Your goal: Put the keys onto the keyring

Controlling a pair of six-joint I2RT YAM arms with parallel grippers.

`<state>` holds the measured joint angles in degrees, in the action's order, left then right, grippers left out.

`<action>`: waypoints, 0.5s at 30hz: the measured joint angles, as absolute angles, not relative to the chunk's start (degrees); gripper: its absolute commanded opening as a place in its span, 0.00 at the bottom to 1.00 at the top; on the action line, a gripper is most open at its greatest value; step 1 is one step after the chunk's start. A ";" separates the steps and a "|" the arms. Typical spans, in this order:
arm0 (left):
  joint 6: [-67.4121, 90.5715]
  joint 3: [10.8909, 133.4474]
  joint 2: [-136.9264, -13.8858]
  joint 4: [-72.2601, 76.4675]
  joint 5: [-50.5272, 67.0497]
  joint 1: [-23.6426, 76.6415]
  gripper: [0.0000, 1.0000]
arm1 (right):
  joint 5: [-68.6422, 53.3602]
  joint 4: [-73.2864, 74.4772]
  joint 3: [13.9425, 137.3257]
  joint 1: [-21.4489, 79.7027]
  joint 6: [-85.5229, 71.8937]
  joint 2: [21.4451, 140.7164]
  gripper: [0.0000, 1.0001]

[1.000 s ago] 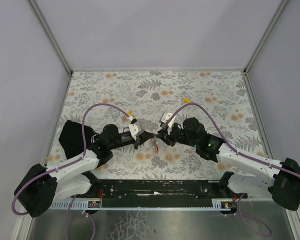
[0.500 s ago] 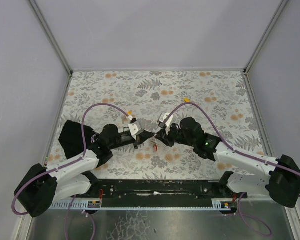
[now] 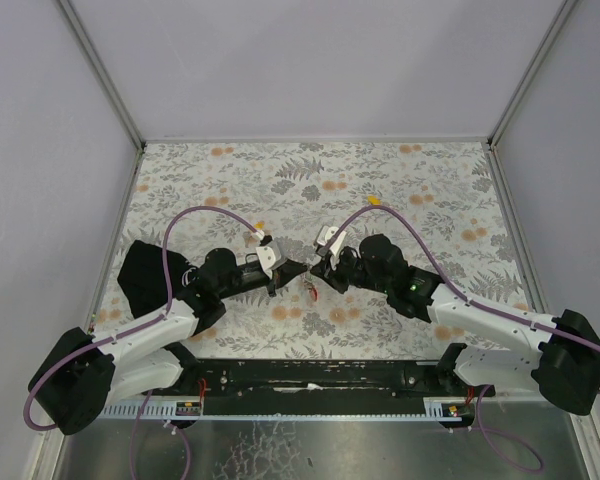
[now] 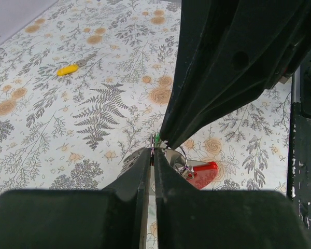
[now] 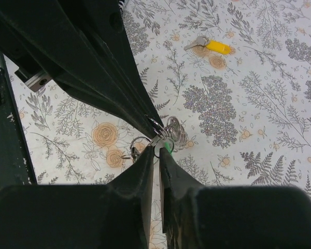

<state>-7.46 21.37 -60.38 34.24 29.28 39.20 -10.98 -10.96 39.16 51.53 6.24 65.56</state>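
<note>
In the left wrist view my left gripper is shut on the metal loop of the keyring, whose red fob hangs just to the right. My right gripper meets it tip to tip and is nearly shut at the ring's wire coils. From above, both grippers touch over the near middle of the table, with the red fob dangling below them. Two yellow keys lie loose on the cloth farther back.
A floral cloth covers the table inside grey walls. A purple cable arcs over each arm. A black rail runs along the near edge between the arm bases.
My right gripper's jaws have narrowed at the ring's wire coils, and the right arm has edged left toward the left gripper. The red fob has risen slightly. The left gripper stays shut.
</note>
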 measured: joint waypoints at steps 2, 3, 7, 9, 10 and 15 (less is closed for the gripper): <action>-7.40 21.37 -60.38 34.41 29.23 39.20 0.00 | -10.98 -10.96 39.16 51.62 6.66 65.58 0.08; -7.31 21.37 -60.38 34.52 29.19 39.20 0.00 | -11.00 -10.98 39.16 51.66 6.87 65.58 0.05; -7.05 21.37 -60.38 35.05 29.15 39.20 0.00 | -10.96 -11.05 39.11 51.77 7.86 65.58 0.00; -6.81 21.37 -60.38 35.20 29.17 39.20 0.00 | -10.94 -11.20 38.92 51.77 8.64 65.58 0.00; -6.63 21.34 -60.38 35.22 29.19 39.20 0.00 | -10.92 -11.33 38.79 51.77 8.99 65.58 0.00; -5.76 20.84 -60.38 36.29 29.28 39.20 0.00 | -10.66 -12.40 37.98 51.88 11.40 65.58 0.18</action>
